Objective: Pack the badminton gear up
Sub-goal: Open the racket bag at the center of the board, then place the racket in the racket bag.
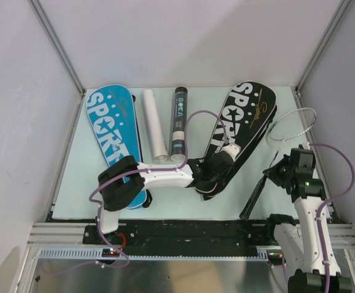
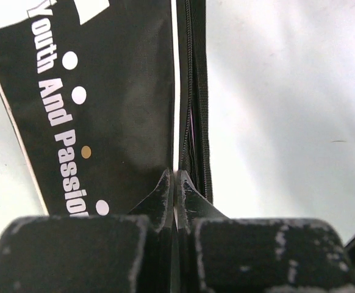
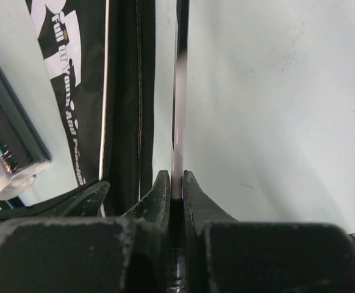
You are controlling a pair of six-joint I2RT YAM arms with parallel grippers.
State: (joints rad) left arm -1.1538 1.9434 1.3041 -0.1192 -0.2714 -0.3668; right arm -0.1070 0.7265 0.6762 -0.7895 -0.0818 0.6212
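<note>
Left tool (image 2: 175,183) pinches the black cover (image 1: 241,122) edge; right tool (image 3: 176,183) clamps the racket (image 3: 179,91) shaft, outside the cover.

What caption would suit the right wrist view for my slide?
Right claw shut on the shaft of the silver racket, black cover lying alongside.

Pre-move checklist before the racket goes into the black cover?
1. Left pincer shut on black racket-shaped "SPORT" cover at its zip edge: ok.
2. Right pincer shut on silver thin-framed racket at its shaft: ok.
3. Cover mouth gaping enough for the racket head: cannot tell.
4. Racket inside cover: not ok, it lies beside it.
5. White tube and black tube away from racket: ok.
</note>
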